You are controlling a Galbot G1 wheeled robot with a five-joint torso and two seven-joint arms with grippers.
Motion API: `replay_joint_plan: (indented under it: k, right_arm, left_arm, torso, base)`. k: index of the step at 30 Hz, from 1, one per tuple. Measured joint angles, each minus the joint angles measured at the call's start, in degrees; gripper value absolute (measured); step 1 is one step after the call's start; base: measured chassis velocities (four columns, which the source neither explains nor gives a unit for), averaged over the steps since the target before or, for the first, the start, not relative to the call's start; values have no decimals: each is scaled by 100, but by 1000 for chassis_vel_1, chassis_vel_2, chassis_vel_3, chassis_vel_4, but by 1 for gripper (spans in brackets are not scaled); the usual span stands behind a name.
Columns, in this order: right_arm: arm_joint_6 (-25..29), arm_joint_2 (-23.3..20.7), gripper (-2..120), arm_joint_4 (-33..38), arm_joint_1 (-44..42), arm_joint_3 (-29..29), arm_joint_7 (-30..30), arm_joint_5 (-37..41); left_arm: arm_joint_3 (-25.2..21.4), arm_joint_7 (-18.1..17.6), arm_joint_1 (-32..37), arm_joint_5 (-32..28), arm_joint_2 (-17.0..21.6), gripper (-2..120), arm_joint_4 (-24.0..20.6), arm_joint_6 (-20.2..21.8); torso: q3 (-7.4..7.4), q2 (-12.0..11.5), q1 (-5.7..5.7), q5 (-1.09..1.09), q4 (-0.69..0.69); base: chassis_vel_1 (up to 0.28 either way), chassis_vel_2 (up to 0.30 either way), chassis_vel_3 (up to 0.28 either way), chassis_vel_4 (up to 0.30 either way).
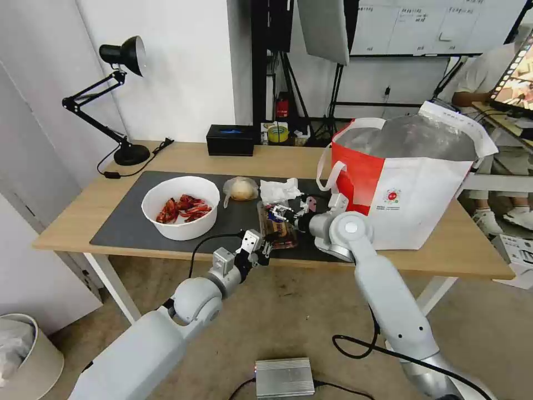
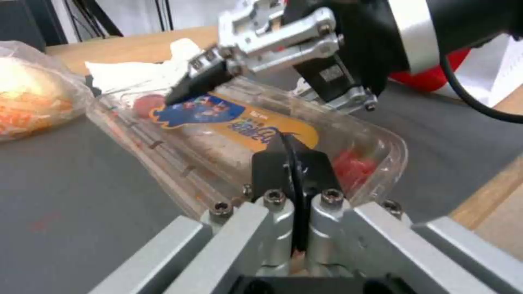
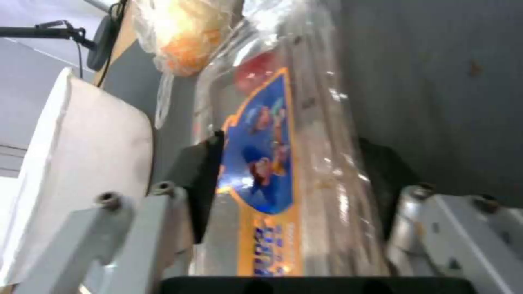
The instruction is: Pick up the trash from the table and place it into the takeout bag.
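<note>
- The clear box (image 1: 277,226) lies on the grey mat (image 1: 127,214) near the table's (image 1: 78,222) front edge, its long side running front to back.
- The right gripper (image 1: 283,214) straddles the box crosswise; in the right wrist view its black pads (image 3: 199,183) sit on either side of the box (image 3: 283,163), jaws still closing onto its walls.
- The left gripper (image 1: 260,251) sits at the box's near end, just over the front edge; in its wrist view the two pads (image 2: 291,171) are pressed together, with the box's rim (image 2: 240,134) right behind them.
- The tissue (image 1: 279,190) and the bagged bun (image 1: 240,189) lie close behind the box; the bowl (image 1: 180,206) of shells stands farther left on the mat.
- The bag (image 1: 411,183) stands open-topped at the right of the table, just beside the right arm's wrist.
- Bare mat shows between the bowl and the box.
</note>
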Motion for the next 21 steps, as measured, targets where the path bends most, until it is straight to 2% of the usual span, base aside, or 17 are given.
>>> replay_joint_plan:
  k: [1, 5, 7, 9, 11, 12, 14, 21]
  right_arm:
    - [0, -7, 46, 1, -13, 7, 1, 0]
    - [0, -14, 37, 2, -34, 23, 1, 1]
    - [1, -23, 26, 5, -54, 38, 0, 0]
    - [1, -26, 23, 13, -64, 42, 0, 0]
    - [3, -31, 10, 43, -98, 59, 2, 2]
    - [3, -31, 10, 43, -98, 59, 2, 2]
    - [4, -27, 1, 66, -138, 101, 3, 4]
    - [5, -25, 1, 89, -173, 140, 6, 4]
  left_arm:
    - [-6, 1, 4, 0, 4, 0, -4, -1]
    - [-24, 6, 18, -4, 17, 0, -23, -1]
    - [-49, 14, 37, -12, 33, 0, -50, -2]
    - [-57, 16, 43, -18, 38, 0, -62, -2]
    - [-76, 19, 54, -30, 61, 0, -86, -3]
    - [-76, 19, 54, -30, 61, 0, -86, -3]
    - [-98, 19, 60, -43, 71, 0, -101, -4]
    - [-197, 26, 149, -96, 179, 0, -244, -7]
  torso:
    - [0, -1, 0, 0, 0]
    - [0, 0, 0, 0, 0]
    - [0, 0, 0, 0, 0]
    - [0, 0, 0, 0, 0]
    - [0, 0, 0, 0, 0]
    - [0, 0, 0, 0, 0]
    - [-1, 0, 0, 0, 0]
    - [-1, 0, 0, 0, 1]
  base:
    - [0, 0, 0, 0]
    - [0, 0, 0, 0]
    - [0, 0, 0, 0]
    - [0, 0, 0, 0]
    - [0, 0, 0, 0]
    - [0, 0, 0, 0]
    - [0, 0, 0, 0]
    - [0, 0, 0, 0]
